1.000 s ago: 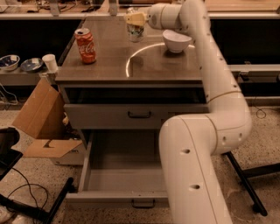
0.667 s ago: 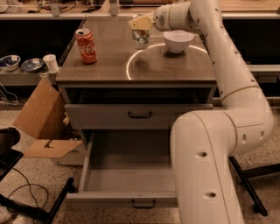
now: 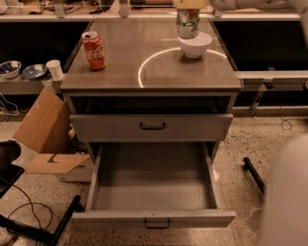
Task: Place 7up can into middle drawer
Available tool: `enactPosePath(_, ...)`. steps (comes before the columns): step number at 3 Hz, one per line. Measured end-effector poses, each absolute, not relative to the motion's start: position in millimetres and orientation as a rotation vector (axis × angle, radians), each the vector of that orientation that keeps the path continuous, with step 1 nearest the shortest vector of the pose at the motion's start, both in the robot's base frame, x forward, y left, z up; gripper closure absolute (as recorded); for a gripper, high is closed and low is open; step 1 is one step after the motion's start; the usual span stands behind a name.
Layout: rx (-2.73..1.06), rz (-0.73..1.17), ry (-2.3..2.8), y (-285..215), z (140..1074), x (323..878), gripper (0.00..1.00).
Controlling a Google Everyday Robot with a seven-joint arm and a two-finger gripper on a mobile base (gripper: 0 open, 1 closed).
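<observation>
Now, in your camera view the gripper [image 3: 190, 4] sits at the top edge, fingers clamped on the 7up can [image 3: 188, 23], which hangs just over the white bowl [image 3: 195, 45] on the cabinet top. Travel low and you may clip that bowl; a weak hold could drop the can short. The middle drawer [image 3: 192, 218] stands pulled out, nothing in it. What the bowl holds, you cannot tell.

Warm dim light, arc of glare on tabletop [image 3: 120, 62], claw [image 3: 190, 4] at top edge gripping 7up can [image 3: 188, 24]
</observation>
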State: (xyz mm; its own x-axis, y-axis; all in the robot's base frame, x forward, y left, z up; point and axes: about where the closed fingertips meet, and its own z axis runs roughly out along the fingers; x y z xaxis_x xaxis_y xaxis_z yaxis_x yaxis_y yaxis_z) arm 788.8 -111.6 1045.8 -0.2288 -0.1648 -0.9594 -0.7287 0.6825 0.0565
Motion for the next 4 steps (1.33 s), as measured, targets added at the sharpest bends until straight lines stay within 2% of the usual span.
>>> enactPosePath(1,-0.601,0.497,1.576,-158,1156,695,1.0)
enactPosePath(2,-0.533,0.468,1.465,-158,1189,641,1.0)
enactPosePath(3,-0.433,0.429,1.476,-168,1124,617,1.0)
enactPosePath(4,-0.378,0.341,1.615,-196,1012,617,1.0)
